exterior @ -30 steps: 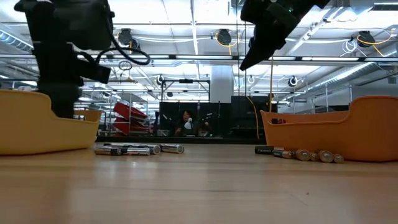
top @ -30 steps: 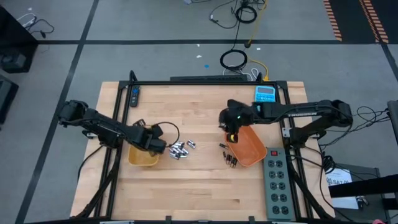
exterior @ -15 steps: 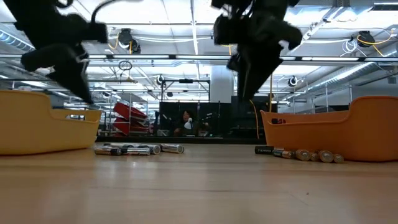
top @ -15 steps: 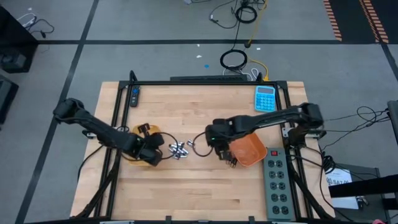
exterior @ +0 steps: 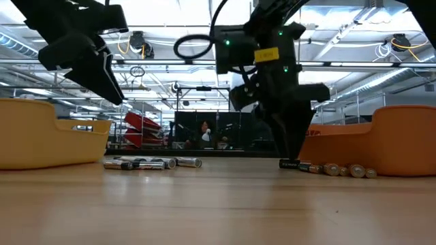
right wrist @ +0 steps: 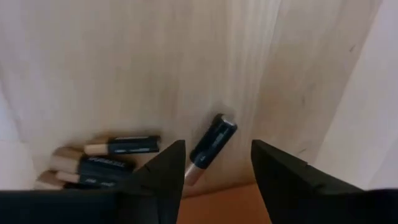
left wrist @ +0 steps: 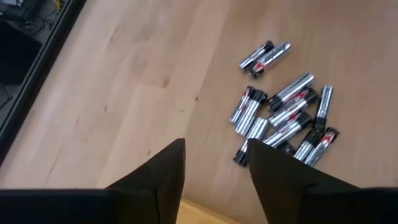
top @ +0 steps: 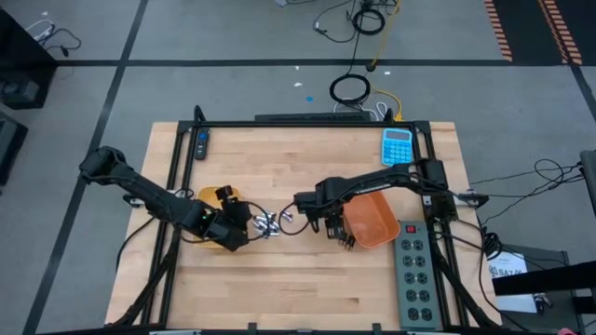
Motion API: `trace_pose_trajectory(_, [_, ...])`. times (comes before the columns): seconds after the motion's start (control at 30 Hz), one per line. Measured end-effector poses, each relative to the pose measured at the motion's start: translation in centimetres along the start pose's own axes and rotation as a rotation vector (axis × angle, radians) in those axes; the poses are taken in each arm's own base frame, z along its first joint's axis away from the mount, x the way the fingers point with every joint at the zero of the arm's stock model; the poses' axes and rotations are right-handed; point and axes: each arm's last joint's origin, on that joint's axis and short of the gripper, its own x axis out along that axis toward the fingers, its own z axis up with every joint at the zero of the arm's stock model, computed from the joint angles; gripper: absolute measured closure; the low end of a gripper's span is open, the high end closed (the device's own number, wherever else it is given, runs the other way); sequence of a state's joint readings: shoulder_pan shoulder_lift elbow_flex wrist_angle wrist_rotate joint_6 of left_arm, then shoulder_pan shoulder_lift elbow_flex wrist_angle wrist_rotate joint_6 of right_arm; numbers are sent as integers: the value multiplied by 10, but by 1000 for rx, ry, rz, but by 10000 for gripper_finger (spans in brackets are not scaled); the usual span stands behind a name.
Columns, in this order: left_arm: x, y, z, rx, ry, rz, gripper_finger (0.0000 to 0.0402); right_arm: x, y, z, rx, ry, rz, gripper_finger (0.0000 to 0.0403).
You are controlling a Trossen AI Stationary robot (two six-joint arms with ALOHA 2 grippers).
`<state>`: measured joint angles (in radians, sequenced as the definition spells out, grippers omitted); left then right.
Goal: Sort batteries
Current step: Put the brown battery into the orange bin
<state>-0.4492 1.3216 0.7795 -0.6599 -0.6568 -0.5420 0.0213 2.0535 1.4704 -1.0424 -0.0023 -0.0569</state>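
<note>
No writing on any battery label can be read. Silvery-grey cylindrical batteries [left wrist: 283, 115] lie clustered on the light wooden bench [top: 298, 279], beside the yellow plastic tray [exterior: 41, 136]. Dark copper-ended batteries [right wrist: 112, 158] lie against the orange plastic tray [top: 371, 219]. The left tool [left wrist: 214, 177] hangs released, empty, above the silvery cluster. The right tool [right wrist: 217, 171] stands parted, empty, over one dark battery [right wrist: 211, 146].

Silver batteries [left wrist: 283, 118] lie clustered flat on wood; dark copper-ended batteries [right wrist: 109, 160] lie flat, apart.
</note>
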Motion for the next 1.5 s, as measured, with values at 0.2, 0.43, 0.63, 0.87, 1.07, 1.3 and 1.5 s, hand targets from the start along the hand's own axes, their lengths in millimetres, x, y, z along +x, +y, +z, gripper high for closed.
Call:
trace_pose_trajectory(0.2, [0, 0, 1, -4, -5, -2, 228, 2, -1, 0, 31, 11, 6, 242])
trace_pose_trajectory(0.43, [3, 3, 3, -19, -4, 6, 231, 2, 3, 4, 46, -30, 21, 257])
trace_pose_trajectory(0.63, [3, 3, 3, -4, 5, -6, 231, 6, 1, 6, 62, -28, 21, 274])
trace_pose_trajectory(0.87, [3, 3, 3, 7, 7, -8, 231, 23, 0, 9, 51, 22, 20, 283])
trace_pose_trajectory(1.07, [3, 3, 3, 8, 7, -8, 231, 26, -1, 10, 38, 24, 0, 341])
trace_pose_trajectory(1.3, [3, 3, 3, 8, 7, -8, 231, 25, 2, 12, 21, 6, 19, 381])
trace_pose_trajectory(1.5, [3, 3, 2, 8, 15, -21, 231, -3, 9, 21, 15, -114, -2, 381])
